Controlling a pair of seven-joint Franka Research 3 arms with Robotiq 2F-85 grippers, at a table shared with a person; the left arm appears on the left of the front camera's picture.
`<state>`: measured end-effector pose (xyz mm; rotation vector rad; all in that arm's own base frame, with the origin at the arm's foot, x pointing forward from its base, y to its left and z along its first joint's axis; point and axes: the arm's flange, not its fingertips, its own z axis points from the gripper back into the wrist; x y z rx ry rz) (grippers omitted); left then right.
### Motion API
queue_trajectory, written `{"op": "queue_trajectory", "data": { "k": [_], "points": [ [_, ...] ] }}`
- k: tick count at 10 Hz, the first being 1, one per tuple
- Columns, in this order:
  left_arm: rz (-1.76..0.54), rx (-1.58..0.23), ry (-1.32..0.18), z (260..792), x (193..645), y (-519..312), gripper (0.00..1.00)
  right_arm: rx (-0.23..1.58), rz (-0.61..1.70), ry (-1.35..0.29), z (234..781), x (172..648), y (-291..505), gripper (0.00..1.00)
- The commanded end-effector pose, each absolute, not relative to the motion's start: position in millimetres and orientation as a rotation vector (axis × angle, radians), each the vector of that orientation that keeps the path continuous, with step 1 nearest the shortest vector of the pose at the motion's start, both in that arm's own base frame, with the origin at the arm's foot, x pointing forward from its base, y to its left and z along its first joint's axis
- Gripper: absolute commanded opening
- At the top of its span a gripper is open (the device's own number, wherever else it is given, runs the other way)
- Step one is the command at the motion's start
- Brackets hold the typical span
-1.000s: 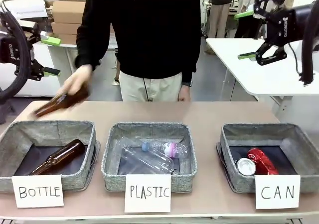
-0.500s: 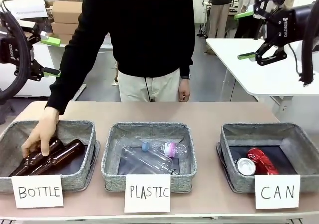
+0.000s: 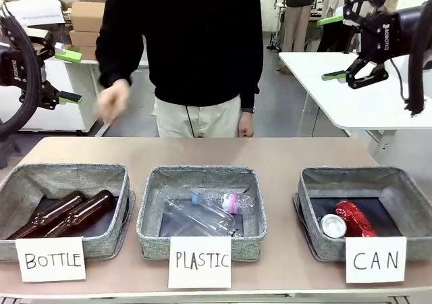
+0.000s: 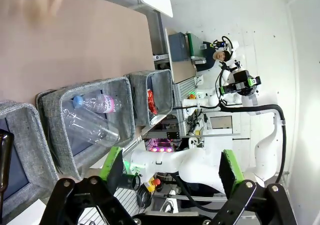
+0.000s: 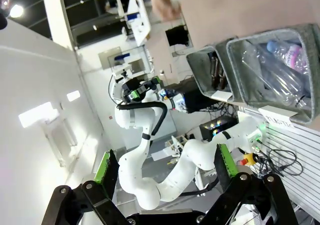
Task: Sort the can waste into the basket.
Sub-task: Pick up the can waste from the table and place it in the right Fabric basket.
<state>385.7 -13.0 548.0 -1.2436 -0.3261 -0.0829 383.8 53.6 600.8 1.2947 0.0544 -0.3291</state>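
Two brown bottles lie in the BOTTLE basket.

White Franka arms; black two-finger grippers, left gripper and right gripper, green pads, black cables. Person: black sweater, beige trousers.

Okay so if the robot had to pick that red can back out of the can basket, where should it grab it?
Probably across the middle of the red can, coming straight down from above. It lies on its side on the floor of the CAN basket, its round body uppermost. The silver can touches one end, so the jaws should close across the can's width.
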Motion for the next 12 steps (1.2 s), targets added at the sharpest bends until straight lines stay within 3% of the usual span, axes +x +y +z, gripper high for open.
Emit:
{"op": "queue_trajectory", "data": {
  "k": [1, 12],
  "points": [
    [-0.076, -1.227, -0.311, 549.6, 383.7, -12.8, 1.00, 1.299, -0.334, 0.041, 601.8, 385.5, 55.8, 1.00],
    [-0.076, -1.227, -0.311, 549.6, 383.7, -12.8, 1.00, 1.299, -0.334, 0.041, 601.8, 385.5, 55.8, 1.00]
  ]
}}
